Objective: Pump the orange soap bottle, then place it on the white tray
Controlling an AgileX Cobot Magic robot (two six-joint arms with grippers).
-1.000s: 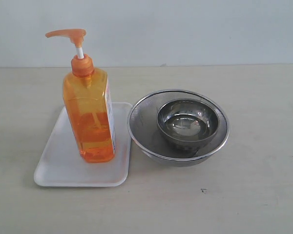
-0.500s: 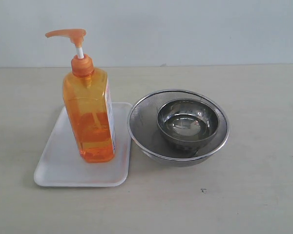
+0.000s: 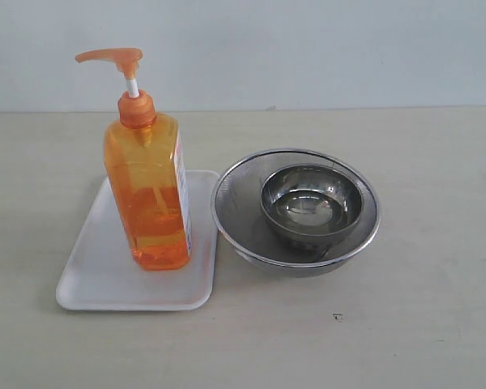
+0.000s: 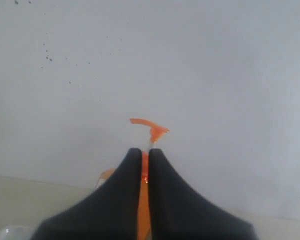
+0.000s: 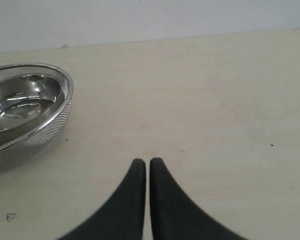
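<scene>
We see the orange soap bottle (image 3: 150, 198) standing upright on the white tray (image 3: 105, 279), holding orange liquid. Just beside the tray, a small steel bowl (image 3: 312, 203) sits inside a wider mesh bowl (image 3: 235, 235); we cannot tell whether its shine is liquid or reflection. The left gripper (image 4: 145, 152) has its jaws nearly together, empty, hiding most of the bottle beyond. The right gripper (image 5: 148, 162) is likewise pinched narrow over the bare table (image 3: 421, 308).

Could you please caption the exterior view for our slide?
Soap bottle upright on the white tray, beside a steel bowl nested in a larger mesh bowl.
</scene>
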